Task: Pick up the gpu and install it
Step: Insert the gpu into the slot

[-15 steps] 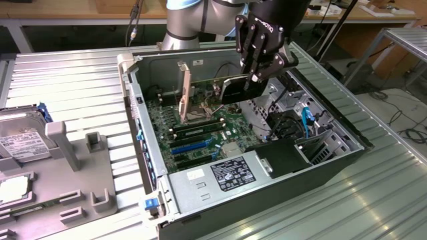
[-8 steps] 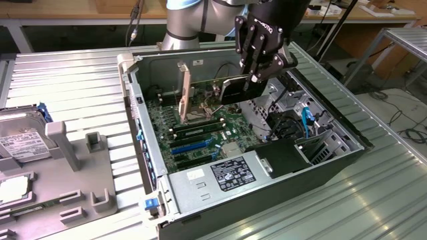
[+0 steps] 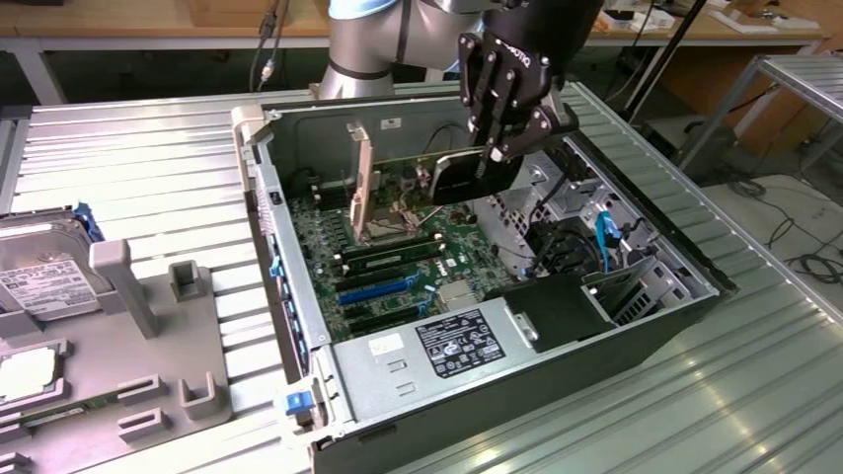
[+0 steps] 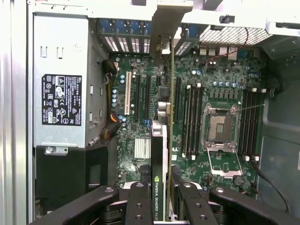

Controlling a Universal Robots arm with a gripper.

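The black jaws at the end of the arm (image 3: 375, 35) are pinching the gpu (image 3: 455, 176) by its faces. Their fingers (image 4: 138, 206) press on either side of the black cooler block, whose printed label reads along its edge in the wrist view. The gpu (image 4: 159, 159) is inside the open computer case (image 3: 270, 212), which lies on its side on the slatted metal desk (image 3: 158, 158). It is held on edge over the green motherboard (image 3: 402, 247). Its long bracket (image 3: 358, 178) sits toward the case's rear wall, and its board runs in line with the expansion slots. From the wrist view the card stands between two black slots, with the white slot (image 4: 127, 93) further off on one side and the memory sticks (image 4: 192, 119) and the open processor socket (image 4: 219, 127) on the other. Its lower edge is clear of the slots. At the case's rear end the grey power supply (image 3: 435, 346) carries a black label. Outside the case, toward the exterior view's left, a silver hard drive (image 3: 39, 276) with a white label rests on a grey fixture (image 3: 165, 346) standing on the desk, well apart from the jaws.
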